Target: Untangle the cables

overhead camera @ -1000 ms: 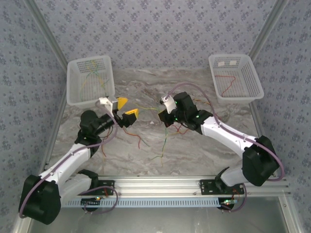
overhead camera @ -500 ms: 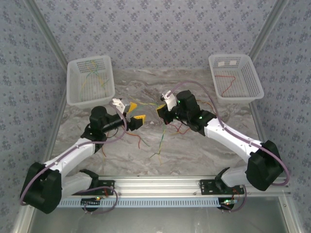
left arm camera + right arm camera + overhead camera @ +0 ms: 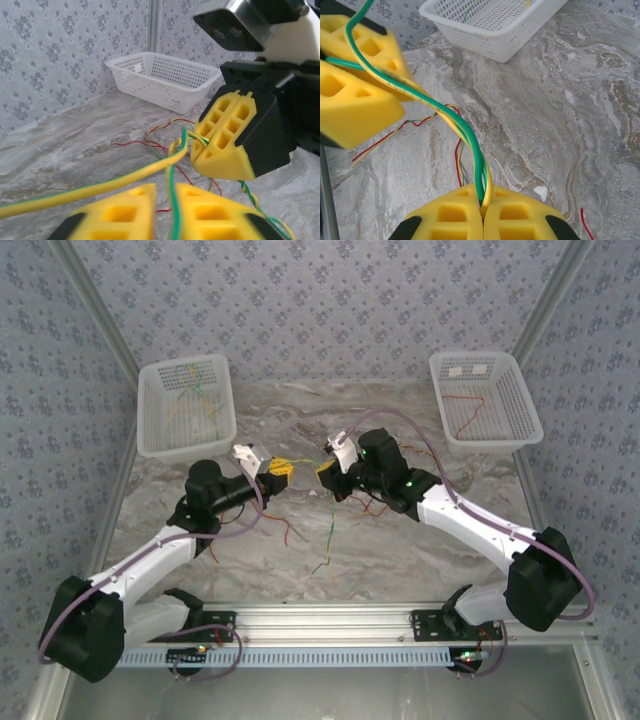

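We see a marble-pattern table (image 3: 400, 550) with grey-brown veining and a metal rail (image 3: 330, 615) along the near edge. Two white mesh baskets sit flat at the far corners, well apart: left basket (image 3: 185, 447) and right basket (image 3: 492, 443). The cables (image 3: 372, 506) lie loose mid-table between them. There's a red tangle just right of centre, a red strand left of centre, and a green-yellow end nearer the rail. In the left wrist view, thin red strands lie on the marble (image 3: 60, 150) in front of the right basket (image 3: 165, 82). In the right wrist view, the left basket (image 3: 485, 40) stands on the table (image 3: 560, 115), with a short red end at the lower right.
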